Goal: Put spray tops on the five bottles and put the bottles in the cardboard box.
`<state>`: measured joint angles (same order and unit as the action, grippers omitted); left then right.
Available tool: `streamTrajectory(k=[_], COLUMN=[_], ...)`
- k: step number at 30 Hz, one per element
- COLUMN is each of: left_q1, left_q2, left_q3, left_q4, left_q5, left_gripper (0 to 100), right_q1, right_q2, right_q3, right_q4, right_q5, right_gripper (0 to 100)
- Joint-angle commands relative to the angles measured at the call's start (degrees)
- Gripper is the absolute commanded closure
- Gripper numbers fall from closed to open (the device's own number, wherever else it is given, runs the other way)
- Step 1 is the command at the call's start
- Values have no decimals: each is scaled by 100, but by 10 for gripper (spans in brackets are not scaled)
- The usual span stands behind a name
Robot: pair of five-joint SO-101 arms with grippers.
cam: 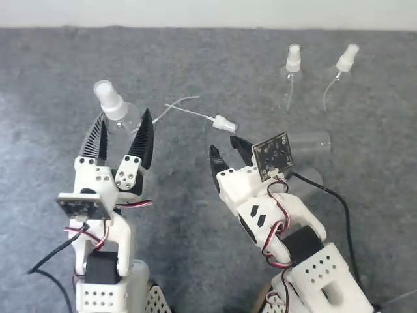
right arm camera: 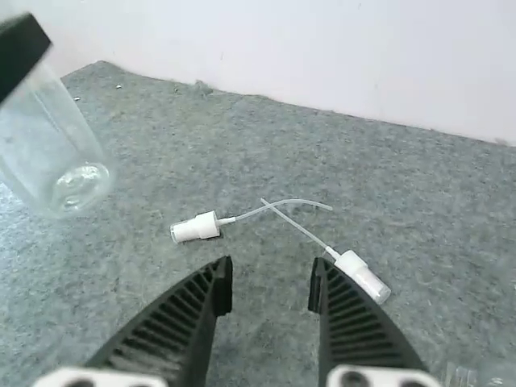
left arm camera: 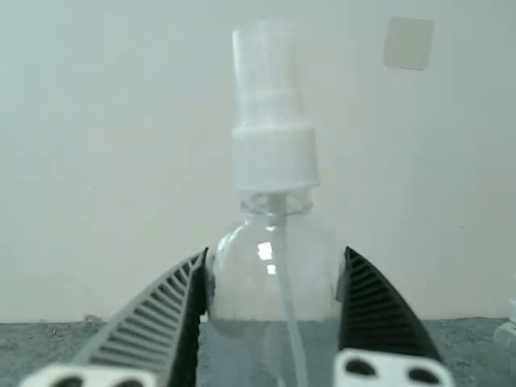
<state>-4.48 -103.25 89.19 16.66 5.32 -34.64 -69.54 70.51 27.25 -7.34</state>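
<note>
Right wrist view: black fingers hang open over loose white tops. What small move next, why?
Likely lower the right gripper onto the white plastic spray top beside its finger: the fingers stand open, and it lies loose on the grey carpet.

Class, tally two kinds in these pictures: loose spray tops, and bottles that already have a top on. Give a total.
Loose spray tops: 2
Bottles with a top on: 3
Total: 5

We've got the bottle (left arm camera: 272,278) btwn fingers of left gripper (cam: 124,115), table (cam: 195,59) left; two spray tops (right arm camera: 196,228) (right arm camera: 363,276) lie just ahead of right gripper (right arm camera: 270,270), tubes crossing.
</note>
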Motion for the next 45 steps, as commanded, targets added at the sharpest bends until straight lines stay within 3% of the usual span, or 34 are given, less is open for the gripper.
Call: streamTrajectory(k=[1, 5, 18, 28, 45], left_q1=[-18, -26, -888, -1064, -1495], left_q2=[-18, 756, 5644, 8484, 11763], left_q3=[-479, -769, -3292, -4251, -6202], left_q4=[-176, -607, -1987, -3631, -4070], left_q5=[-70, -176, 422, 396, 422], left_gripper=[874, 874, 874, 870, 873], right_q1=[57, 57, 57, 57, 57], right_q2=[-119, -119, -119, -119, -119], right_q3=[-62, -53, -53, 9, 308], right_q4=[-136, -136, -101, -127, -585], right_q5=[-79, -88, -88, -88, -53], right_gripper=[868, 868, 868, 868, 868])
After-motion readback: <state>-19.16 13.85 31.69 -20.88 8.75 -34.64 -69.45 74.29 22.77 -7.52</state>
